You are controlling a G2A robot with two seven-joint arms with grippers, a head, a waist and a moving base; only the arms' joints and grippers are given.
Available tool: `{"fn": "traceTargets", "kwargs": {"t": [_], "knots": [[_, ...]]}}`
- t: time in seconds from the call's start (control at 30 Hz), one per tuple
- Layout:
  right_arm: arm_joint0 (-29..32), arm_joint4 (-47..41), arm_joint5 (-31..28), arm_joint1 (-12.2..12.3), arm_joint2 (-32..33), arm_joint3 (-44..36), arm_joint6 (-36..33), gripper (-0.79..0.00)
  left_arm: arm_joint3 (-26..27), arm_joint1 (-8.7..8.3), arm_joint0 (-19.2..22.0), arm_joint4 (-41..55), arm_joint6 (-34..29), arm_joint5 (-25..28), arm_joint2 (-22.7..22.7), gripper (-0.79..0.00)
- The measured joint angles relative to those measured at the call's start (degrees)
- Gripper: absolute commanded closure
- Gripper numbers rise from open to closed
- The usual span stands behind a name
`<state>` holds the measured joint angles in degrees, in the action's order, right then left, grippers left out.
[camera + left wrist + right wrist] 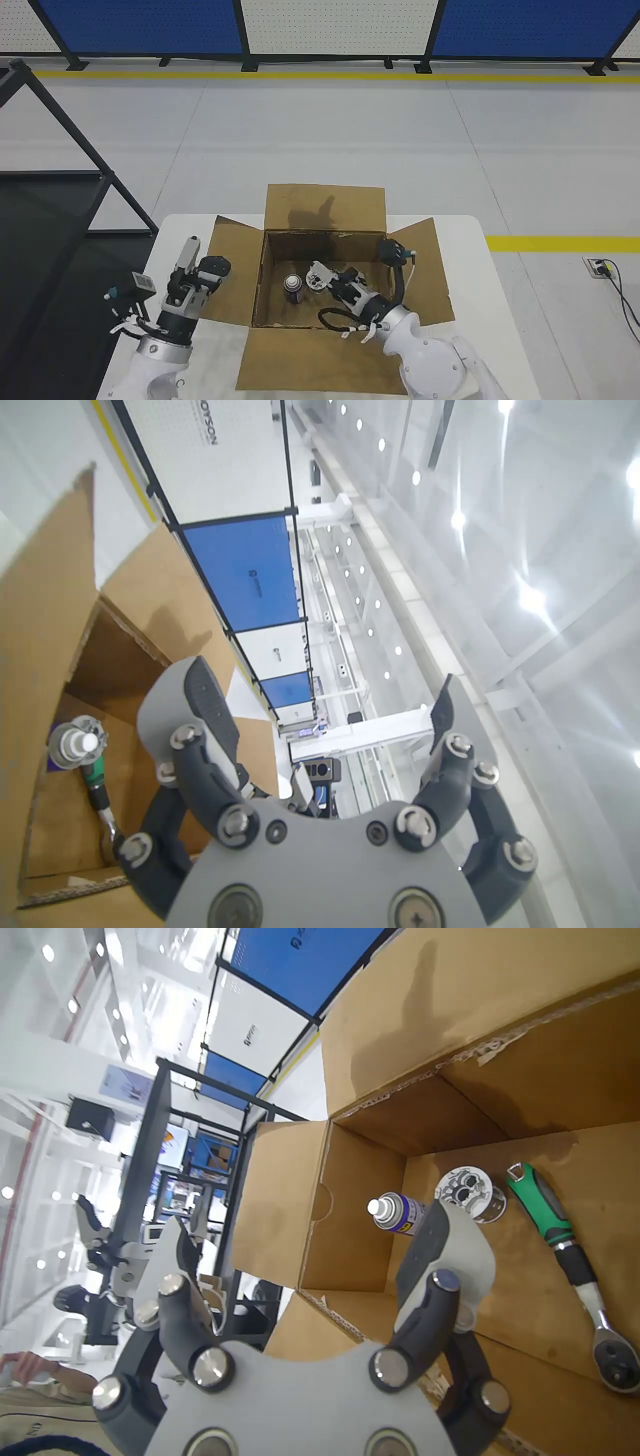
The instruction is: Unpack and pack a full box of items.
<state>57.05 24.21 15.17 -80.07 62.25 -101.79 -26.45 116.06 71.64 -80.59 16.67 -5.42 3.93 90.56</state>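
Note:
An open cardboard box point(325, 207) stands on the white table point(470, 235) with all its flaps folded out. On its floor a spray can point(293, 288) point(395, 1212) stands upright, next to a round printed disc point(469, 1190) and a green-handled ratchet point(559, 1243) lying flat. My right gripper point(336, 286) point(310, 1248) hangs open over the box's inside, above the items and holding nothing. Outside the box's left flap, my left gripper point(203, 260) point(325, 705) is open and empty. The left wrist view looks past it at the can point(75, 745) and the ratchet handle point(95, 775).
A black metal frame point(70, 150) stands beside the table's left end. The box's flaps point(428, 270) cover much of the tabletop, leaving bare strips on the left and right. Blue and white partition panels point(340, 25) line the far floor.

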Motion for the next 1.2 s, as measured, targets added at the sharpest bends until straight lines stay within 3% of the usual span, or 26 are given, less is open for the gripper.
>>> {"fn": "traceTargets", "kwargs": {"t": [0.3,0.6,0.77,1.0,1.2], "knots": [[-14.7,10.3,3.9,-1.5,-8.9,13.4,-10.5,-0.785,0.5,0.15,-6.5,9.5,3.3,3.4,10.4,-0.785],[-15.5,11.0,4.2,-1.5,-9.4,14.0,-11.8,-0.785,-1.8,0.78,-10.4,20.7,6.2,6.6,17.0,-0.785],[-14.8,10.8,3.0,-1.5,-9.3,14.0,-11.3,-0.785,-3.2,1.02,-10.6,27.2,4.0,6.0,17.6,-0.785],[-18.6,18.4,-6.8,-1.6,-13.6,18.9,-18.0,-0.785,-3.7,1.07,-8.9,26.9,0.0,3.4,14.6,-0.785],[-20.6,21.2,-7.4,-2.0,-15.6,21.2,-20.1,-0.785,-4.1,1.13,-7.8,28.1,-1.6,2.1,13.3,-0.785]]}}
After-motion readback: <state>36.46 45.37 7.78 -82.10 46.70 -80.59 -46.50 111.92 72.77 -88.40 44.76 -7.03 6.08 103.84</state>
